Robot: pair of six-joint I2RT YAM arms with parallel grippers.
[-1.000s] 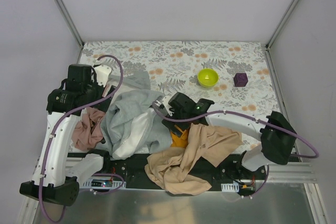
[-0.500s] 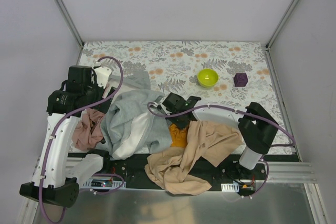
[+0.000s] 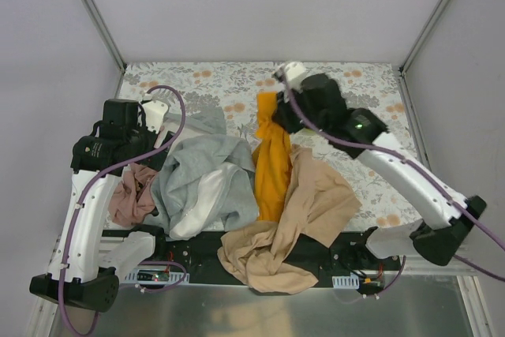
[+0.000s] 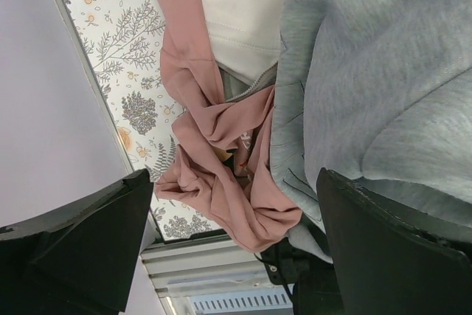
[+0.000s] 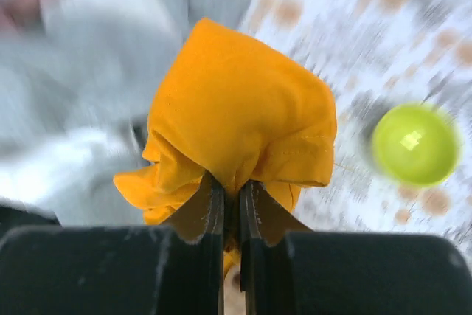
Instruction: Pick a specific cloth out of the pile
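The cloth, bright orange-yellow, hangs in a long strip from my right gripper, lifted over the floral table; its lower end still lies between the grey and tan garments. In the right wrist view the gripper is shut on a bunched fold of the cloth. The pile of grey, white, dusty pink and tan garments lies at the near side. My left gripper stands wide open above the pink garment and the grey one, holding nothing.
A lime-green bowl shows blurred to the right in the right wrist view; the raised right arm covers it from above. The large tan cloth drapes over the table's near edge. Grey walls enclose the table.
My right gripper closed on the orange cloth low in the pile, then rose and swung toward the far side, drawing the cloth out into a long hanging strip. The left arm has not moved.
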